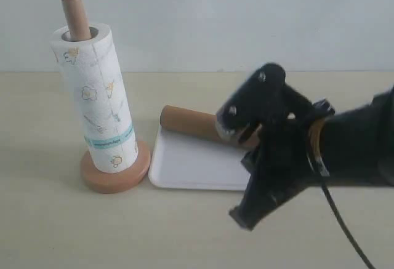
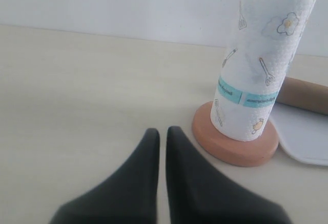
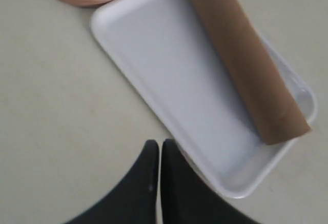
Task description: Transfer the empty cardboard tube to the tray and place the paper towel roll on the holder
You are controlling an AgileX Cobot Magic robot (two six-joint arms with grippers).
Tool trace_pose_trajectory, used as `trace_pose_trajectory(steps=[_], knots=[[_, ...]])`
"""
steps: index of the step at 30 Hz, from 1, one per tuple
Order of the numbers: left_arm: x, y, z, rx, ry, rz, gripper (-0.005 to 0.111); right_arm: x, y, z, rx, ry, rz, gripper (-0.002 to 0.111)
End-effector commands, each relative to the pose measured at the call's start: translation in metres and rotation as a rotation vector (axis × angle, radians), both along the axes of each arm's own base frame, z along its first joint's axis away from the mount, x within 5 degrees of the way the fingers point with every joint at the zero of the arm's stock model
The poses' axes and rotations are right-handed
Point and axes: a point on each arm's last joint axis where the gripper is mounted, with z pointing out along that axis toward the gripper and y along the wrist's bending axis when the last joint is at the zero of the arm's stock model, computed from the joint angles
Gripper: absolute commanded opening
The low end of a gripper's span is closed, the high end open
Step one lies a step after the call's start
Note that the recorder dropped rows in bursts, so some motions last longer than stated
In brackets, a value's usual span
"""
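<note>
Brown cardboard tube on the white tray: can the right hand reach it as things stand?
Probably yes. The shut right hand hangs beside the white tray; the cardboard tube lies uncovered along its far side, nothing between. It must open first.

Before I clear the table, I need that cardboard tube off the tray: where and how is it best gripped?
Take the empty cardboard tube around its middle, coming down from above and closing across its width. It lies on its side along one long edge of the tray, so mid-length should balance, and the low rim would likely hinder a sideways approach.
</note>
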Motion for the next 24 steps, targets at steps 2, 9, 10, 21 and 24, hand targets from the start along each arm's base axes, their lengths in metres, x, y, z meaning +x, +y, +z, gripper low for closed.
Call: trace_pose_trajectory(steps=[2,9,10,21,24], knots=[[0.000,0.000,-0.001,-0.015,-0.005,0.002,0.004,-0.028,-0.012,-0.024,0.144,-0.059,0.155,0.001],[0.000,0.000,-0.001,-0.015,-0.005,0.002,0.004,-0.029,-0.067,0.015,0.481,-0.132,-0.177,0.001],[0.000,0.000,-0.001,-0.015,-0.005,0.002,0.004,-0.029,-0.074,0.019,0.525,-0.140,-0.226,0.001],[0.000,0.000,-0.001,-0.015,-0.005,0.002,0.004,-0.081,-0.136,0.011,0.823,-0.324,-0.465,0.001],[0.000,0.000,-0.001,-0.015,-0.005,0.002,0.004,-0.098,-0.143,0.001,0.887,-0.412,-0.444,0.001]])
